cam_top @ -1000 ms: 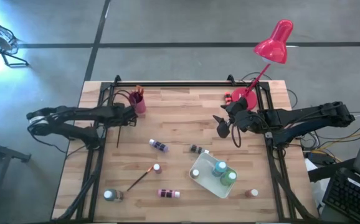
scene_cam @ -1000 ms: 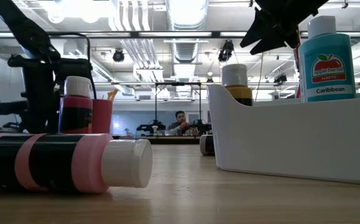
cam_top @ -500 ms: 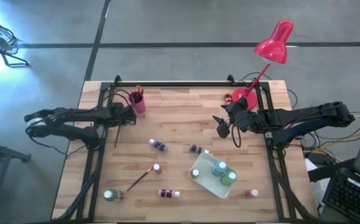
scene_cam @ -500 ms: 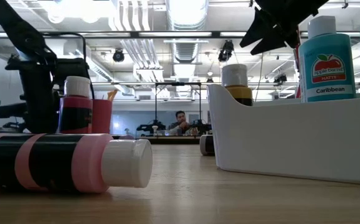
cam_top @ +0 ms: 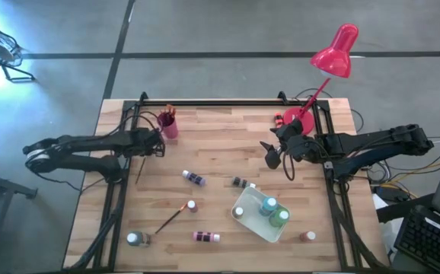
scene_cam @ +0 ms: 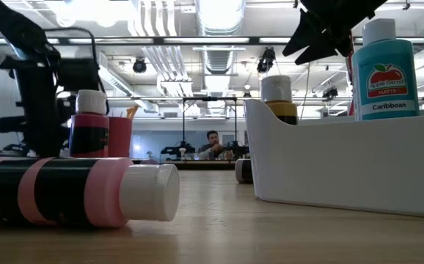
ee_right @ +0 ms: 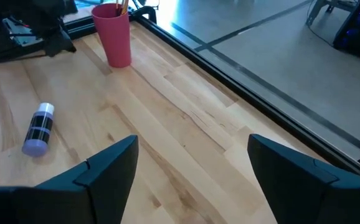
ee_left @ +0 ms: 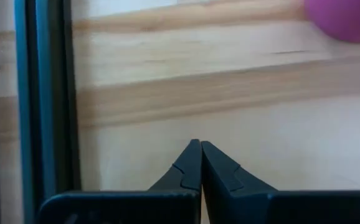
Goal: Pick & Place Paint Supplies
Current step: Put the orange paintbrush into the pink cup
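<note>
The left gripper (cam_top: 157,142) is clenched on a thin paintbrush, its fingertips meeting over bare wood just beside the pink cup (cam_top: 170,127) that already holds brushes, so it looks to have just picked up the brush. The right gripper (cam_top: 275,152) hangs released and empty well above the table, near the red lamp's base. Loose supplies lie well apart from both: a purple bottle (cam_top: 194,178), a dark bottle (cam_top: 240,183), an orange-handled paintbrush (cam_top: 171,218), a teal bottle (cam_top: 135,239), a pink bottle (cam_top: 205,237) and a brown bottle (cam_top: 307,237). The white tray (cam_top: 248,219) holds three bottles. The next move probably calls for putting the held brush into the pink cup.
</note>
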